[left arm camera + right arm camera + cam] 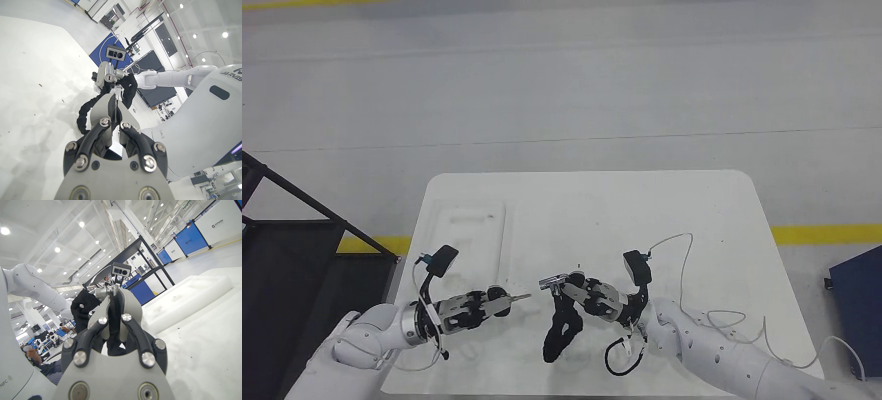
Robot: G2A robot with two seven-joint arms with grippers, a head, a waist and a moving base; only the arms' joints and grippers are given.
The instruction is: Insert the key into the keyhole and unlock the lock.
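**Key lined up short of keyhole, not yet inserted**

The key is pinched edge-on between the closed fingers of the left gripper, blade pointed right toward the lock. The lock is held above the table by the right gripper, which is clamped on its black-sleeved part, and the cable is left hanging down toward the near edge. In the top view the key tip is seen just left of the lock, close but apart. The keyhole is turned to face the key. A foam tray is seen on the left of the table, just beyond the left gripper.

The step in hand is judged to be the approach and alignment before insertion. For the next move, the blade must be matched to the slot's angle and brought level with it, then pushed straight right along the cylinder's axis while the lock is held steady. A turn is needed only once the key is fully seated.
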